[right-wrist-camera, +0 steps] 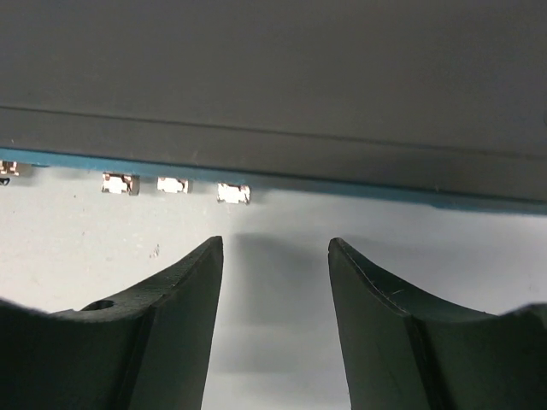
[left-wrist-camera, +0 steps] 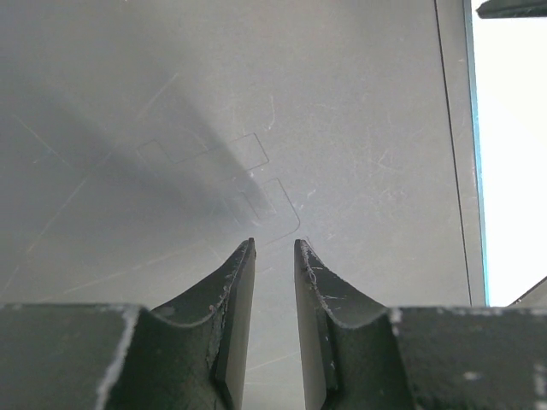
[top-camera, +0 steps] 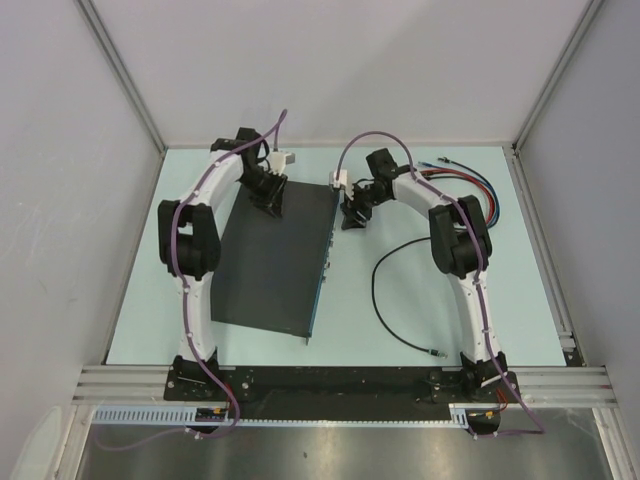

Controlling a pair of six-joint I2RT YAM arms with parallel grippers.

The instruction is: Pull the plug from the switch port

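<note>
The switch (top-camera: 270,255) is laid flat on the bench (top-camera: 150,290), its socket face turned towards the right pincer (right-wrist-camera: 275,243). That pincer is being closed, its fingers (right-wrist-camera: 184,299) still apart with nothing between them. A row of small sockets (right-wrist-camera: 232,193) is seen just beyond the fingertips and slightly to their left, along the switch's blue edge. The left pincer (left-wrist-camera: 273,243) is partly open, though only a narrow gap is left between its tips, and nothing is gripped. It is poised over the switch's dark top, near the far corner; whether the surface is touched cannot be told. A black cable (top-camera: 375,300) is curled loosely on the bench behind the right pincer, towards that arm's base. Coloured cables (top-camera: 480,185) are laid to its outer side.
</note>
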